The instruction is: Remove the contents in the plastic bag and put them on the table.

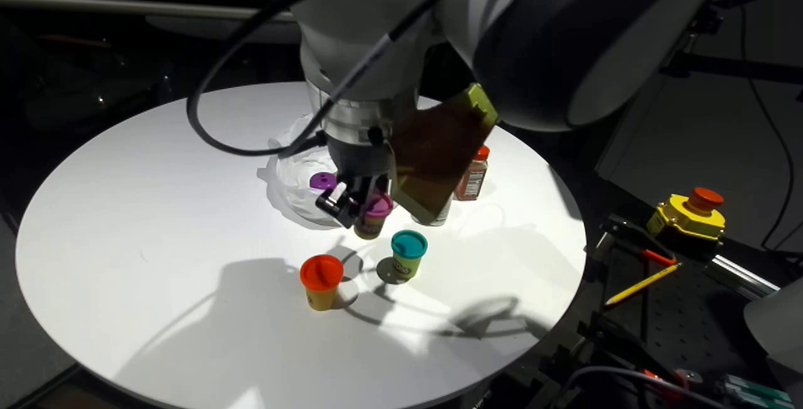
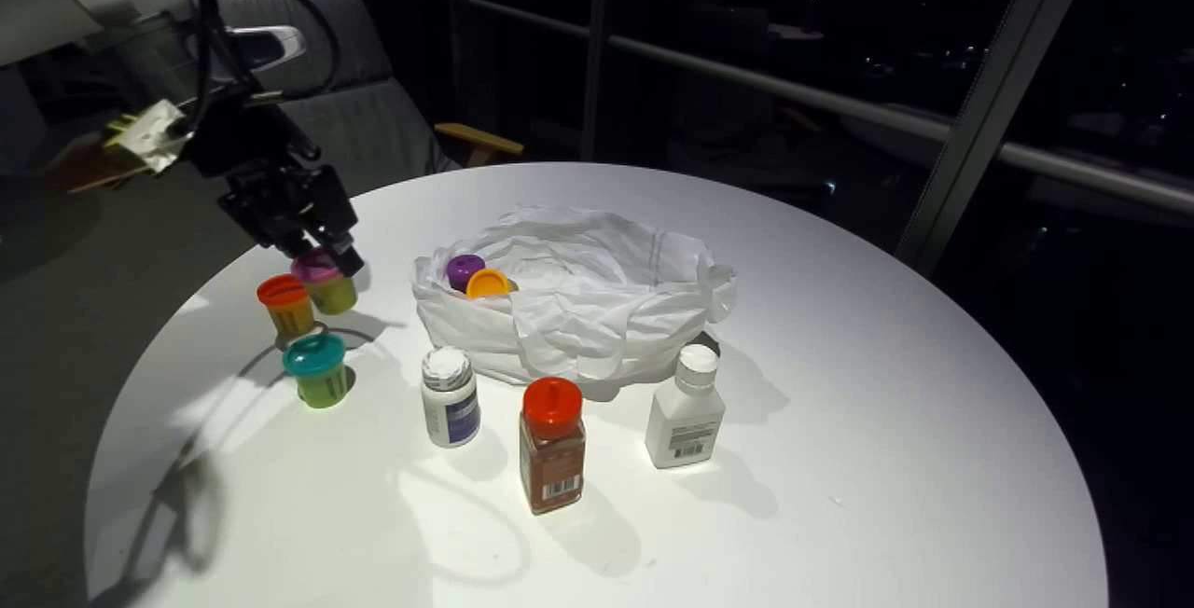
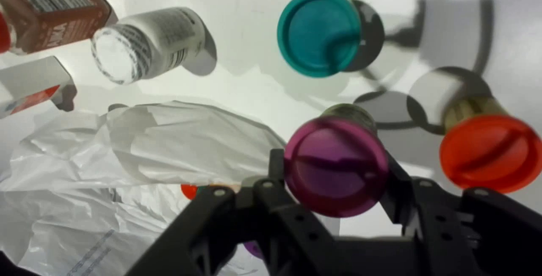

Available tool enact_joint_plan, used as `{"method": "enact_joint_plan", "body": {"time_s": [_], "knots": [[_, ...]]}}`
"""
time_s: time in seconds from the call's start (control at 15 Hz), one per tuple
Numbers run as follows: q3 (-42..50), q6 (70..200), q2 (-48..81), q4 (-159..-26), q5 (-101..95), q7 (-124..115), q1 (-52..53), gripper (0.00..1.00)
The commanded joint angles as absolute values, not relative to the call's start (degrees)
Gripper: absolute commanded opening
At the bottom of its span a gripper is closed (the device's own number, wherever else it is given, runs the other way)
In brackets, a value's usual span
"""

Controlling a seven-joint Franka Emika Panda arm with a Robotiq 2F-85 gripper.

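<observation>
My gripper (image 3: 334,170) is around the pink-lidded pot (image 3: 336,166), one finger against each side of its lid. In an exterior view the pot (image 2: 328,293) is at or just above the table; I cannot tell whether it touches. A teal-lidded pot (image 2: 317,373) and an orange-red-lidded pot (image 2: 287,305) stand nearby on the white table (image 2: 821,515). The whitish plastic bag (image 2: 606,333) lies open, with a purple lid (image 2: 465,270) and a yellow-orange lid (image 2: 489,284) inside. A brown red-capped bottle (image 2: 552,459), a white pill bottle (image 2: 451,403) and a white bottle (image 2: 686,417) stand outside the bag.
A yellow box with a red button (image 1: 690,217) and a yellow pencil (image 1: 643,283) are on a dark surface beside the table. A grey chair (image 2: 364,95) stands behind the table. A cable (image 1: 201,114) loops off the arm.
</observation>
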State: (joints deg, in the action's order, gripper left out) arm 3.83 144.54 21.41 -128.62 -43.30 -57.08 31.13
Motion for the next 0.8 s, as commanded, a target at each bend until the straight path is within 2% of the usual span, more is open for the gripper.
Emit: {"method": "enact_joint_plan", "body": {"time_s": [0.0, 0.33, 0.67, 0.73], "knots": [[1.07, 148.88, 19.12, -132.84, -52.42, -65.47, 29.82, 0.28], [-2.15, 151.03, 23.48, -129.8, -58.29, -68.37, 26.27, 0.28], [-4.54, 151.85, 29.39, -125.22, -53.4, -61.66, 21.26, 0.28], [-4.64, 152.02, 30.59, -124.0, -52.43, -60.53, 20.59, 0.31]]}}
